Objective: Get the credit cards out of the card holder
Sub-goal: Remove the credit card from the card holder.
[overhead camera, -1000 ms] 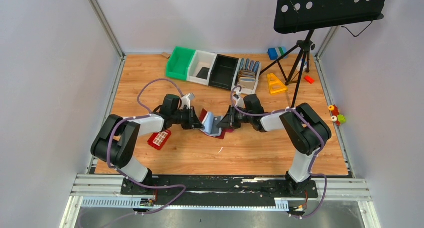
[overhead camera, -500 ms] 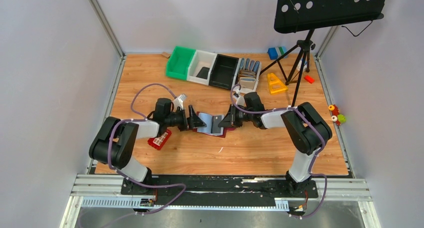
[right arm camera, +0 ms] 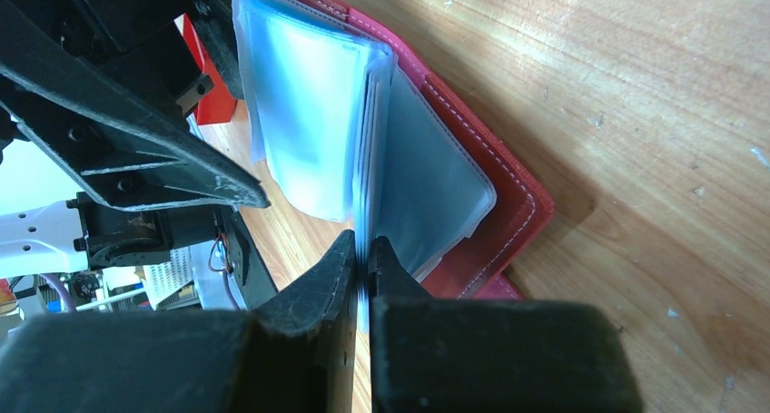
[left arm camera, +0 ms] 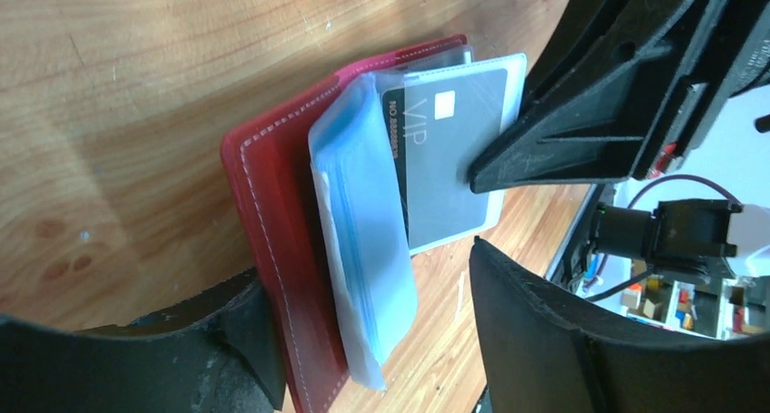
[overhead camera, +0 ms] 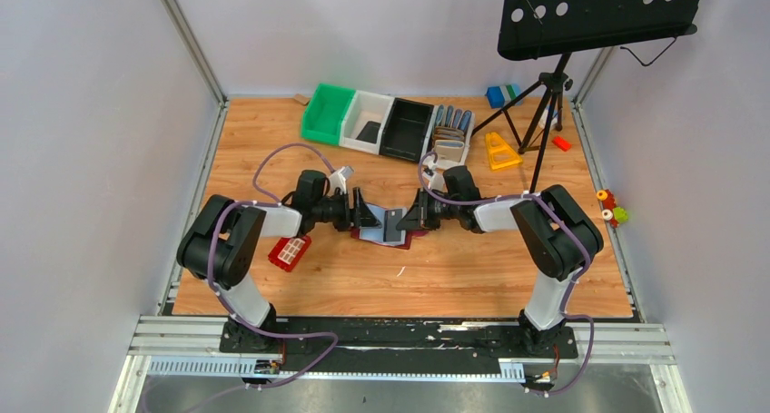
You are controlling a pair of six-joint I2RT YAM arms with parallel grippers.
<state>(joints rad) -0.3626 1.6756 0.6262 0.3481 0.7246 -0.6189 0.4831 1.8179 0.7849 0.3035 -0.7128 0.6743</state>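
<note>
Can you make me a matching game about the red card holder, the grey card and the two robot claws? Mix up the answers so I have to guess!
Things:
1. card holder
2. grey card
3. left gripper
4. right gripper

Clues:
A. shut, pinching a clear sleeve
B. open wide
C. dark red, lying open
D. says VIP on it

Pairs: 1-C, 2-D, 3-B, 4-A

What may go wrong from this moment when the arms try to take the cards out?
The right gripper is shut on thin clear sleeves; pulling may lift the whole card holder or tear them. The open left gripper straddles the sleeves, so closing may catch plastic instead of the grey card.
</note>
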